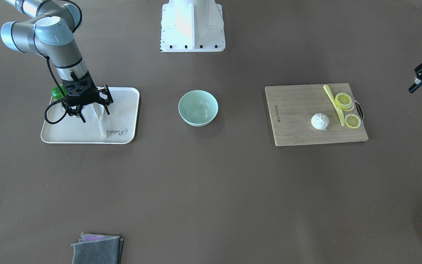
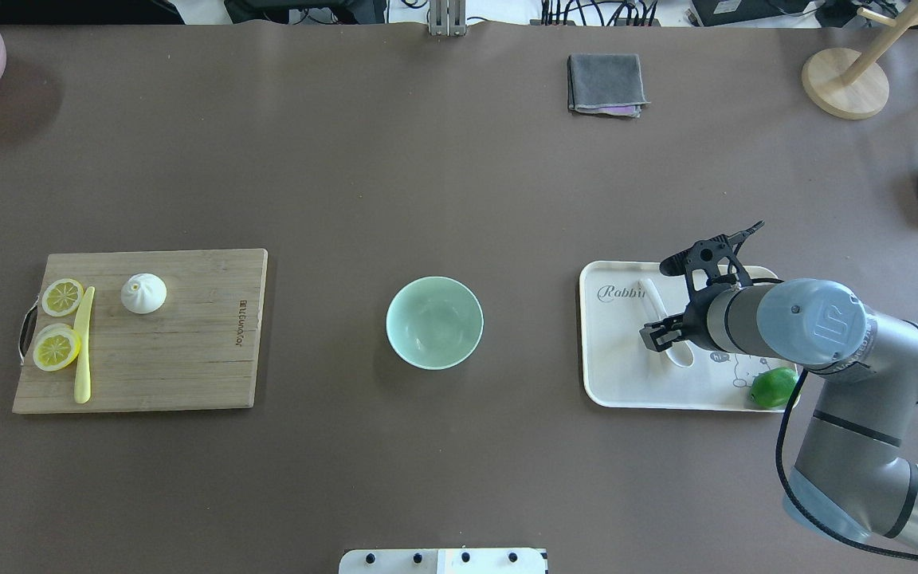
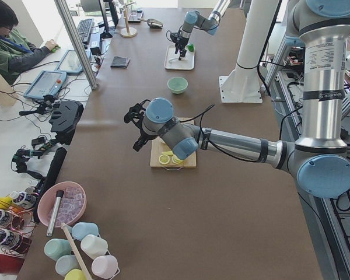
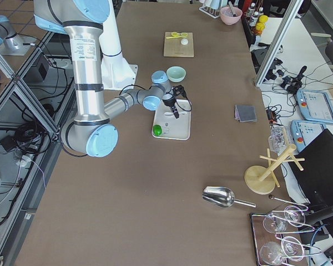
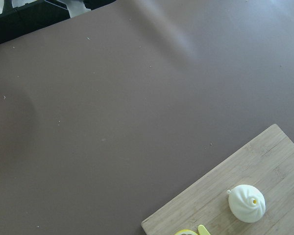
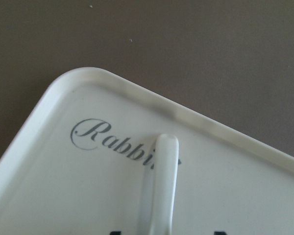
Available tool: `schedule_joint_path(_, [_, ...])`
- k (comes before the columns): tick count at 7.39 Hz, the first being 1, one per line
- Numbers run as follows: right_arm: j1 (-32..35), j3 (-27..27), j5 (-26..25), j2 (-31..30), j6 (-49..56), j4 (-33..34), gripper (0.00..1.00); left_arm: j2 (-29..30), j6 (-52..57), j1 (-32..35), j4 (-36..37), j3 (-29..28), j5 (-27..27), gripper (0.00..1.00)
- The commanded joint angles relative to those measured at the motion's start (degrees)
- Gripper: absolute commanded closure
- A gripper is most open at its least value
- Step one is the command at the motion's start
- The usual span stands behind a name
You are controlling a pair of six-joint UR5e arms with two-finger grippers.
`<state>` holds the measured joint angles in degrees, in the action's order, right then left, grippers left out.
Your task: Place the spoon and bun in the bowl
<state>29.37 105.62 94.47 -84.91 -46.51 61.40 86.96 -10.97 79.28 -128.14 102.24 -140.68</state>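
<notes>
A robotics lab: operator (image 3: 13, 42) at a keyboard (image 3: 84, 29), teach pendants (image 4: 317, 106), aluminium framing (image 3: 76, 44) beside the table (image 3: 163, 227).

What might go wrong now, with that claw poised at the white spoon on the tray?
The right gripper, open, appears to straddle the glossy spoon on the tray. As the jaws close on its curved sides, the spoon may slip out or tilt. The lime lies right by the arm and might get nudged. Further on, the bun sits close to the knife and lemon slices, so a grab there could disturb them.
</notes>
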Motion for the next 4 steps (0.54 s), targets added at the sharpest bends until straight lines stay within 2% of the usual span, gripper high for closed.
schedule_joint_path(1, [-0.28,-0.15,-0.16,0.27,-0.08,0.03,0.44,-0.03,0.07,-0.01,0.00,-0.11,0.06,0.02])
schedule_joint_path(4, [-0.37,-0.24,-0.25,0.45,-0.08,0.21,0.49,-0.03,0.16,-0.01,0.00,-0.19,0.06,0.02])
